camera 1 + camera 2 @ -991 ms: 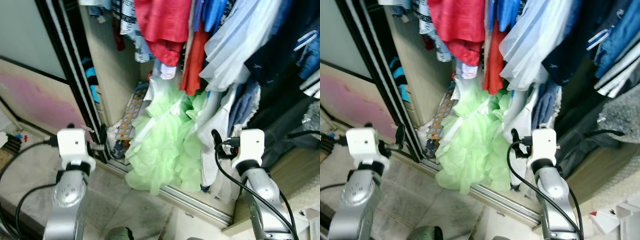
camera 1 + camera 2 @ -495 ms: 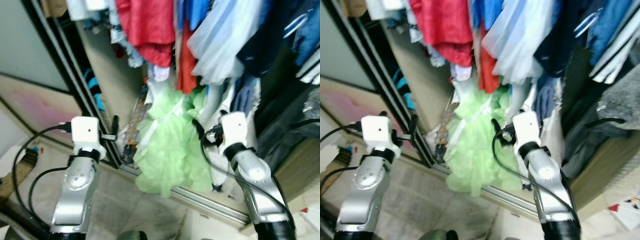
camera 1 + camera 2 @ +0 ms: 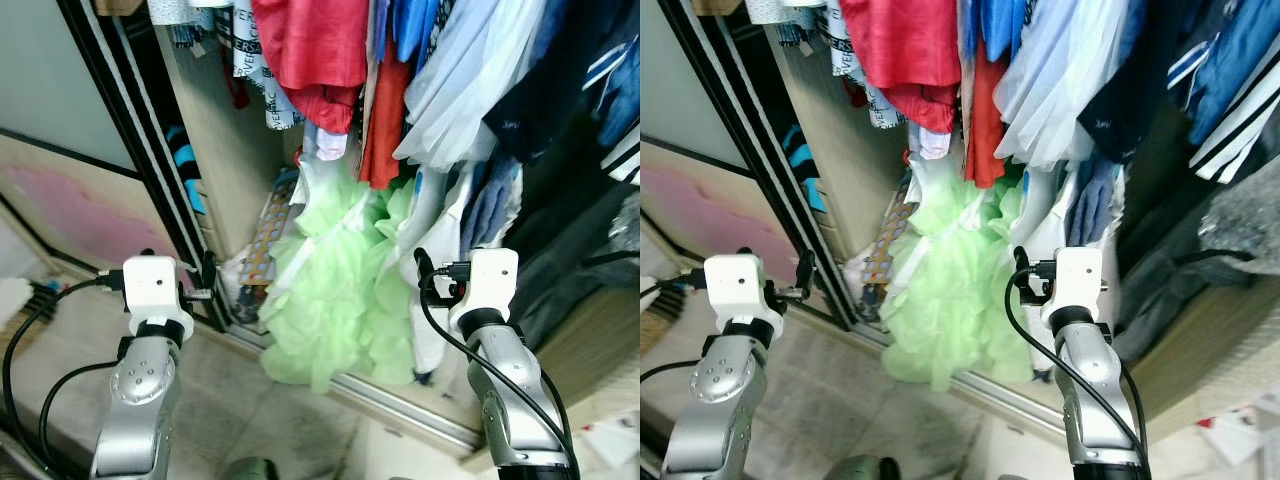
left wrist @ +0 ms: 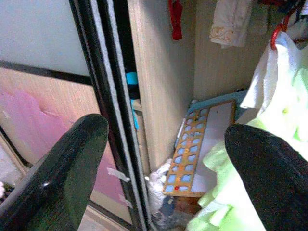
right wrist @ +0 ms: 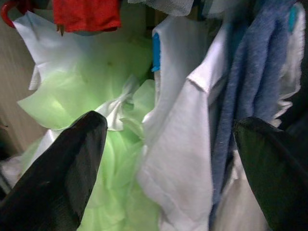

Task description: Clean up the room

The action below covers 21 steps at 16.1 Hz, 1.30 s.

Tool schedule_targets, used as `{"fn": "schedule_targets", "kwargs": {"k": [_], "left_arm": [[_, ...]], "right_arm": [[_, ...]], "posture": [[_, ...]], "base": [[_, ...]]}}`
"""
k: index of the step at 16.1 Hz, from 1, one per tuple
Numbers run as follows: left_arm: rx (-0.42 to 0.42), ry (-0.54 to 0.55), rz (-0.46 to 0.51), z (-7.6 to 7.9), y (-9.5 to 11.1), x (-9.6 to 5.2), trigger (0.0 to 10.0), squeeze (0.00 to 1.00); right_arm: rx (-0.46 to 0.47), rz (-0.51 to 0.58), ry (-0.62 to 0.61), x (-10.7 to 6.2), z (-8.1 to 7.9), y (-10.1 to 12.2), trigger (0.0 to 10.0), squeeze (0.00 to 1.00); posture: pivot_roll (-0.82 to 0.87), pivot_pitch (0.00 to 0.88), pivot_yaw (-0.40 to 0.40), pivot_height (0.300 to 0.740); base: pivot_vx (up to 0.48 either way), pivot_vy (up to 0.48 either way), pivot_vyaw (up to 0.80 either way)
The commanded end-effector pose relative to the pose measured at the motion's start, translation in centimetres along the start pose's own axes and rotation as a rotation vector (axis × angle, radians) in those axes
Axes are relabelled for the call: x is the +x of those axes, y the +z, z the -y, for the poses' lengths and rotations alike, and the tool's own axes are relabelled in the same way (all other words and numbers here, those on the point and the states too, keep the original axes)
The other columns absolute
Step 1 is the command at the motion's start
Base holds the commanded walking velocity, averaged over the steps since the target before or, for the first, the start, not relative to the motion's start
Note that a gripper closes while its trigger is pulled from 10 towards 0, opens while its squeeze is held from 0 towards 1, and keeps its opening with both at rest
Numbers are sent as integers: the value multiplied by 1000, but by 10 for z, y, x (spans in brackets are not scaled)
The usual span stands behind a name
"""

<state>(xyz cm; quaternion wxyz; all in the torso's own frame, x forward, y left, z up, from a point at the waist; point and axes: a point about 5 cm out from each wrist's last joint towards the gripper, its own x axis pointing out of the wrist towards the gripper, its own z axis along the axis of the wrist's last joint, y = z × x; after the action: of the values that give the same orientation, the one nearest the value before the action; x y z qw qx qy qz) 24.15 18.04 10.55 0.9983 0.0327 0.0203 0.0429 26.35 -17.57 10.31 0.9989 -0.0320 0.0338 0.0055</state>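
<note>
Green ruffled dress [image 3: 335, 300]: pale, thin and frilly; it hangs low in the open wardrobe and its hem spills over the bottom track [image 3: 400, 400] toward the floor.
Relation for next move: the dress lies ahead of both arms and between them; its long axis runs top to bottom, from the hanger area down to the hem. I judge the right arm to be nearer, because its pincer points at the dress edge and the white shirt [image 5: 183, 144] just beside it.
Right pincer [image 5: 168, 168]: fingers spread wide, holding nothing, close in front of the hanging clothes.
Left pincer [image 4: 159, 168]: also spread and empty; it points at the black sliding door frame [image 4: 108, 96] and the wooden side panel [image 4: 161, 86].
Game board [image 4: 197, 144]: an orange-brown board with blue squares leans inside the wardrobe bottom, beside the dress.
Hanging clothes: a red garment [image 3: 310, 50] and blue and white shirts crowd above the dress.
Judgement: the spilled hem probably must go back inside before the door can close.
</note>
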Motion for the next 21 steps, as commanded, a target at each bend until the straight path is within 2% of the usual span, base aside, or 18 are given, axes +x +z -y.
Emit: {"fn": "schedule_targets", "kwargs": {"k": [1,4,6,9,10,13,14,15,17,18,21], "left_arm": [[2,17,6,-1,3,-3,10000,0],[-10,26,-12,2,-3,-10,10000,0],[-4,1,12,8,0,-7,10000,0],[4,15,28,6,4,-1,10000,0],[-15,10,33,6,6,0,10000,0],[-11,10,32,8,4,-2,10000,0],[-2,58,0,8,1,-4,10000,0],[-15,52,-15,10,0,-5,10000,0],[-29,16,5,13,0,-6,10000,0],[-55,23,1,12,-1,-7,10000,0],[-56,44,13,10,1,-6,10000,0]], "right_arm": [[-17,4,-6,1,2,4,10000,0],[-38,-23,10,5,-1,2,10000,0],[-35,-22,6,10,-2,2,10000,0],[-28,-9,12,17,-5,5,10000,0],[-28,1,17,19,-7,8,10000,0],[-34,8,26,21,-10,8,10000,0],[-32,8,28,21,-10,8,10000,0],[-32,7,30,22,-10,8,10000,0],[-37,5,39,22,-11,8,10000,0],[-37,4,41,23,-12,7,10000,0],[-40,2,50,25,-14,7,10000,0]], "posture": [[-71,0,7,740],[-68,0,-5,740],[-67,0,-12,740],[-62,0,-14,740],[-62,0,-13,740],[-66,0,-9,740],[-66,0,-9,740],[-65,0,-13,740],[-62,0,-17,740],[-58,0,-22,740],[-52,0,-25,740]], "base": [[0,0,0],[0,0,452],[0,0,800],[0,0,800],[0,0,800],[0,0,800],[0,0,800],[0,0,800],[0,0,800],[0,0,800],[0,0,800]]}}
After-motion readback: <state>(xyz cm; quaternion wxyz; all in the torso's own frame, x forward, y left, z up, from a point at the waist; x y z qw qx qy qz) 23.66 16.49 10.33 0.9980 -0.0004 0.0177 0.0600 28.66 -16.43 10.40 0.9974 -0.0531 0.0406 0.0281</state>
